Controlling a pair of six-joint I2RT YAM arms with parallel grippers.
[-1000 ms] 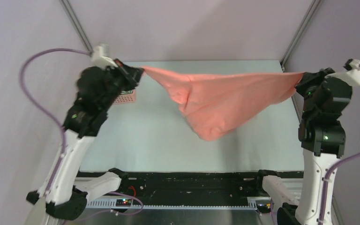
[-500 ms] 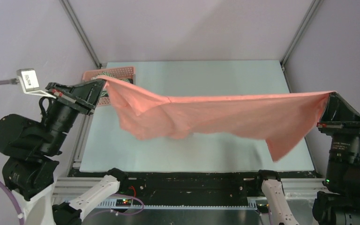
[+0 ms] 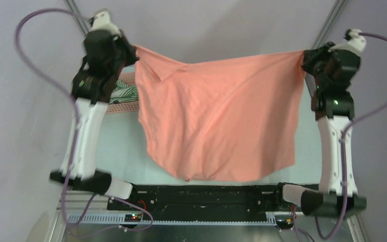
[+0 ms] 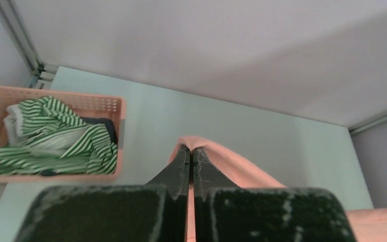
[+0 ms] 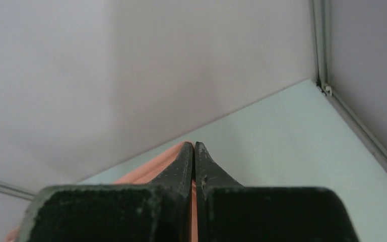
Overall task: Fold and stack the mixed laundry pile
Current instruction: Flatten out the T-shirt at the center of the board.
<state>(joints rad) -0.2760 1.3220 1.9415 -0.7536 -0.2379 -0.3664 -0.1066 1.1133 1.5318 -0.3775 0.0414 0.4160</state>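
The salmon-pink shirt [image 3: 216, 121] hangs spread out flat between my two raised arms, above the table, its lower hem near the table's front edge. My left gripper [image 3: 133, 50] is shut on its upper left corner, seen pinched in the left wrist view [image 4: 191, 149] with pink cloth [image 4: 232, 166] draping right. My right gripper [image 3: 305, 53] is shut on the upper right corner; in the right wrist view [image 5: 194, 145] the cloth [image 5: 151, 174] trails left. The green-and-white striped garment [image 4: 55, 138] and a dark navy-grey one [image 4: 103, 126] lie in the basket.
A pink plastic lattice basket [image 4: 120, 108] stands at the table's far left, partly behind my left arm in the top view [image 3: 123, 103]. The pale green table [image 3: 116, 151] has metal frame posts at its back corners and walls close on both sides.
Both arms have swung back. The shirt, pulled taut and bunched before, now hangs open as a flat sheet.
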